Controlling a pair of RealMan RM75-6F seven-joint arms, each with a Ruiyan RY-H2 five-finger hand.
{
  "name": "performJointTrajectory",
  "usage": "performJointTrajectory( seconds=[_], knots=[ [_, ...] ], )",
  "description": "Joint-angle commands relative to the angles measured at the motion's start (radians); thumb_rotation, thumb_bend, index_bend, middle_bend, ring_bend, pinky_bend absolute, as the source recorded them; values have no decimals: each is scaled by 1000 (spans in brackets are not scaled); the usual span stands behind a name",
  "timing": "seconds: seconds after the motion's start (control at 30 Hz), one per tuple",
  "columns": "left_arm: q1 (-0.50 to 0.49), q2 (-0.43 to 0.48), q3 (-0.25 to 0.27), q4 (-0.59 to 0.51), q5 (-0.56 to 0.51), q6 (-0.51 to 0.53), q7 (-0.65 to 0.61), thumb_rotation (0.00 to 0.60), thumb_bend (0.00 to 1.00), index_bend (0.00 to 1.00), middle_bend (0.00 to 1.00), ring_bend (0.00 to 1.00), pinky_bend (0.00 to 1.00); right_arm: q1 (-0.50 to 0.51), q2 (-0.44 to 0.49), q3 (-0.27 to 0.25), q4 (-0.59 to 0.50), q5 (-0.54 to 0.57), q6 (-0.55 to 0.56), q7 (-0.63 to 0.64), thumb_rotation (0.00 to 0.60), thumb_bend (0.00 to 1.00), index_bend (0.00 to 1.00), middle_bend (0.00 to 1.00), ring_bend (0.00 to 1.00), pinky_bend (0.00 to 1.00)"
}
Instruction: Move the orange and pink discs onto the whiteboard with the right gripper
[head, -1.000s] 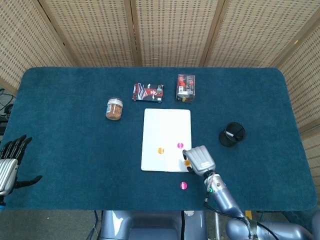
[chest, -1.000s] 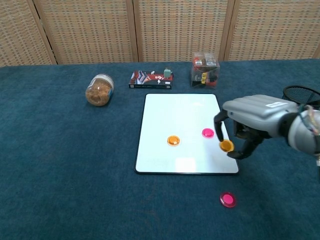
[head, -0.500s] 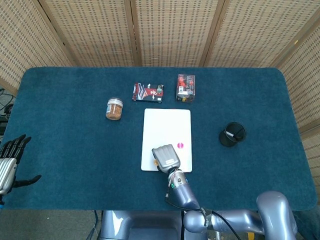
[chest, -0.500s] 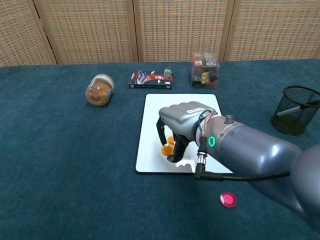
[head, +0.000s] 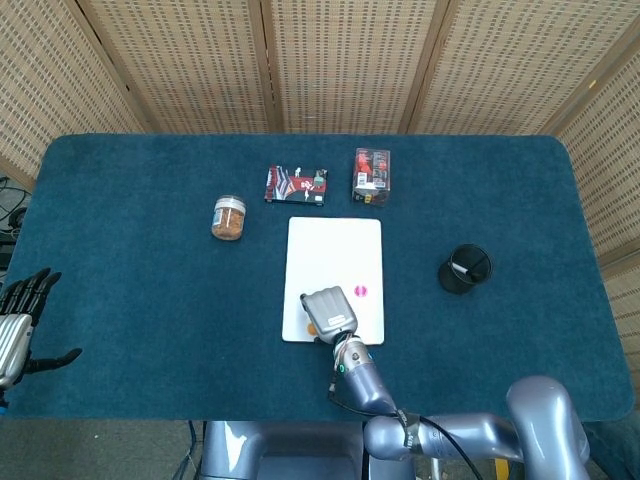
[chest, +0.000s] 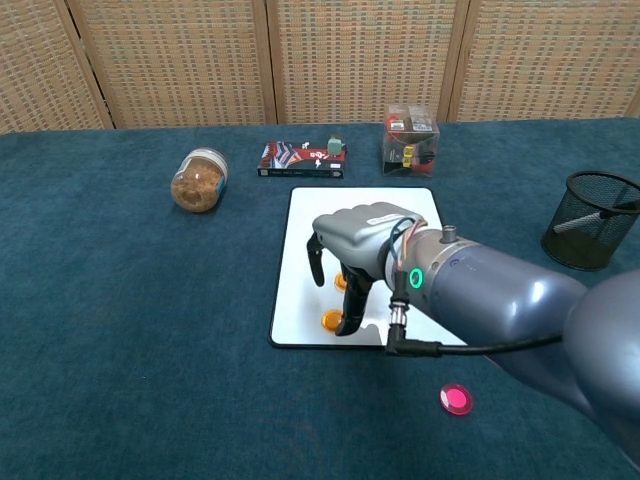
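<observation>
The whiteboard (chest: 365, 205) lies mid-table. My right hand (chest: 355, 248) hangs over its front left part, fingers pointing down and spread. An orange disc (chest: 331, 320) lies flat on the board by one fingertip (chest: 349, 324), with nothing gripping it. A second orange disc (chest: 340, 282) peeks out behind the hand. One pink disc (head: 362, 292) sits on the board, hidden by the hand in the chest view. Another pink disc (chest: 457, 399) lies on the carpet in front of the board's right corner. My left hand (head: 18, 322) rests open at the far left edge.
Left of the whiteboard's back edge is a jar of brown powder (chest: 198, 180); behind the board are a flat printed box (chest: 302, 158) and a clear box (chest: 411, 139). A black mesh cup (chest: 590, 218) stands to the right. My right forearm (chest: 500, 300) reaches over the board's front right corner.
My right hand carried an orange disc from the board's right edge across to its front left, lowered it onto the board, and its fingers have come off it.
</observation>
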Motion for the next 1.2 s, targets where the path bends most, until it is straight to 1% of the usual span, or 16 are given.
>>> performJointTrajectory(
  seconds=[0.03,0.17,0.27,0.3,0.47,0.53,0.87,1.03,1.2],
  knots=[
    [0,1,-2,0,-4,0,-3,600,0,0,0,0,0,-19,51,-29,-73,-27,27,12,600,156,388,1000,1000,1000],
    [-3,1,0,0,-7,-8,-4,600,0,0,0,0,0,-60,138,-84,-179,-76,54,37,600,174,388,1000,1000,1000],
    [-1,1,4,-2,5,-4,0,600,0,0,0,0,0,-110,218,-144,-256,-128,66,85,600,204,388,1000,1000,1000],
    [0,1,5,-4,9,0,2,600,0,0,0,0,0,-131,248,-172,-279,-152,66,111,600,208,388,1000,1000,1000],
    [3,1,7,-7,17,8,3,600,0,0,0,0,0,-188,321,-266,-305,-241,51,186,600,240,403,1000,1000,1000],
    [3,0,9,-7,20,9,7,600,0,0,0,0,0,-201,333,-290,-303,-261,43,205,600,253,411,1000,1000,1000],
    [1,-12,9,-7,11,4,39,600,0,0,0,0,0,-251,337,-366,-275,-374,10,285,600,260,415,1000,1000,1000],
    [0,-13,8,-7,7,4,45,600,0,0,0,0,0,-270,322,-375,-244,-408,4,306,600,260,420,1000,1000,1000],
    [1,-13,10,-8,13,7,43,600,0,0,0,0,0,-279,306,-371,-223,-415,-3,312,600,260,420,1000,1000,1000]
  ],
)
